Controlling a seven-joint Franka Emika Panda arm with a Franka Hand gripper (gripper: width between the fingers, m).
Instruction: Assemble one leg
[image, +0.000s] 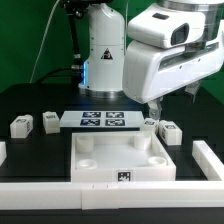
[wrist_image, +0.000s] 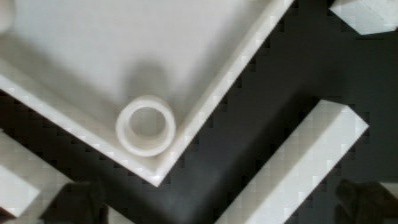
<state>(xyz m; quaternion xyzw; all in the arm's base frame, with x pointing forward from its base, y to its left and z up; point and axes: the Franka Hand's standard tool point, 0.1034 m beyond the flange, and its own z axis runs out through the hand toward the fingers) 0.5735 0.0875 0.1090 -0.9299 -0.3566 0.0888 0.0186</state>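
The large white tray (image: 95, 150) lies at the table's front middle, with round sockets in its corners. Small white legs with marker tags lie around it: two at the exterior view's left (image: 22, 126) (image: 50, 121) and two at the right (image: 168, 130). My gripper (image: 154, 110) hangs above the tray's near right corner, in front of the right legs. In the wrist view the gripper (wrist_image: 217, 205) is open and empty, with its dark fingers (wrist_image: 71, 200) far apart. Under it are the tray's corner socket (wrist_image: 146, 125) and the low white wall's right side beside the tray.
The marker board (image: 100, 121) lies flat behind the tray. A low white wall (image: 60, 188) runs along the front edge and up both sides (image: 210, 158). The robot's base (image: 103, 50) stands at the back.
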